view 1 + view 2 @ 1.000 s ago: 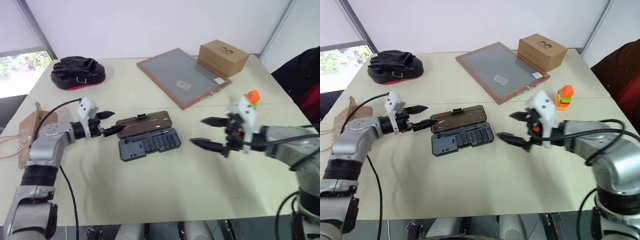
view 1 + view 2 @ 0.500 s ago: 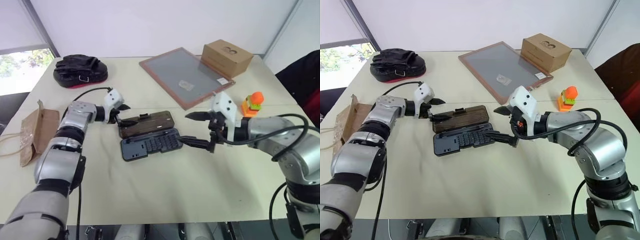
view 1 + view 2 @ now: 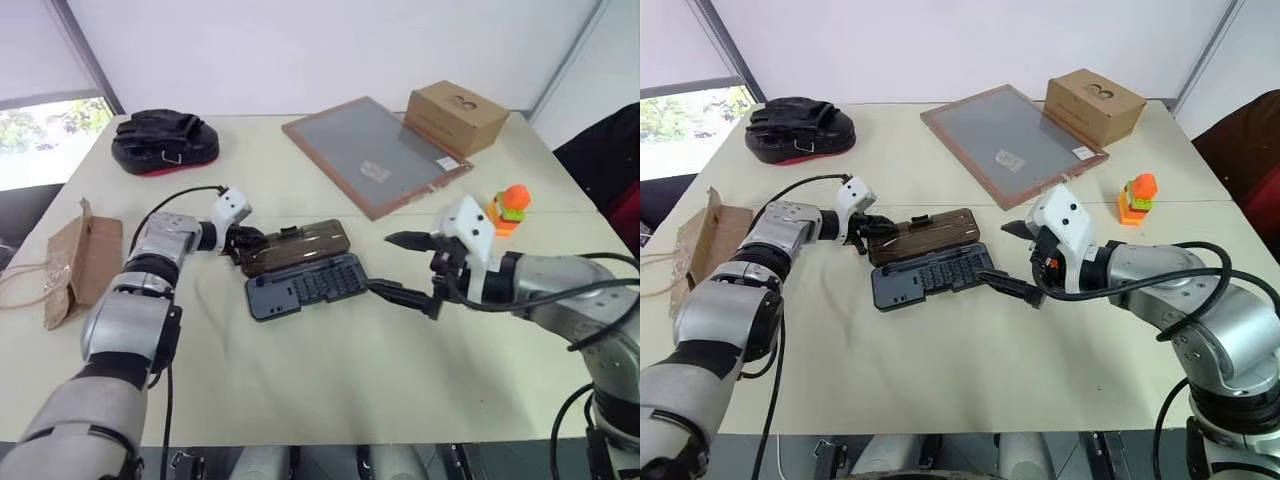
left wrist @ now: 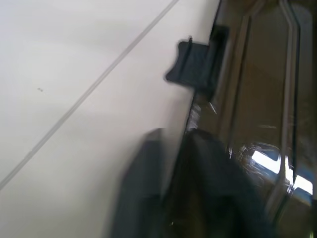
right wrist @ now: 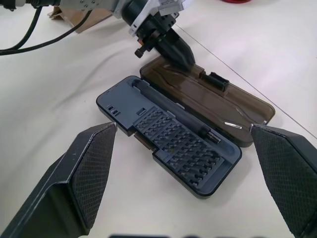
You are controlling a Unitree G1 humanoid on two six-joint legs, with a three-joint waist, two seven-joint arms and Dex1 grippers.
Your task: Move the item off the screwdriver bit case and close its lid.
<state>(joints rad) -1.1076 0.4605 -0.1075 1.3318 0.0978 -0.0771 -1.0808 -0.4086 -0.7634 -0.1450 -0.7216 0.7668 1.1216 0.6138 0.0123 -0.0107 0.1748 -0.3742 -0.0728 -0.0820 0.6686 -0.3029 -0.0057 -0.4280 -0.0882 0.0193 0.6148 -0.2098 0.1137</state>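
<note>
The screwdriver bit case [image 3: 305,285] lies open in the middle of the table, its dark grey tray showing rows of bits [image 5: 173,148]. Its smoky-brown lid [image 3: 297,247] lies flat behind the tray, latch tab [image 4: 190,69] on the far edge. My left gripper [image 3: 245,243] is shut on the lid's far edge near its left end. My right gripper [image 3: 382,262] is open and empty just off the tray's right end. The item [image 3: 510,207], an orange and green block stack, stands upright on the table far to the right, apart from the case.
A brown-framed grey panel [image 3: 375,150] and a tan cardboard box [image 3: 455,115] lie at the back right. A black pouch [image 3: 165,142] sits at the back left. A brown paper bag [image 3: 75,265] lies near the left edge.
My left gripper moved in from the left to the lid's left end and went from open to shut on its edge. The right gripper stays open beside the tray.
</note>
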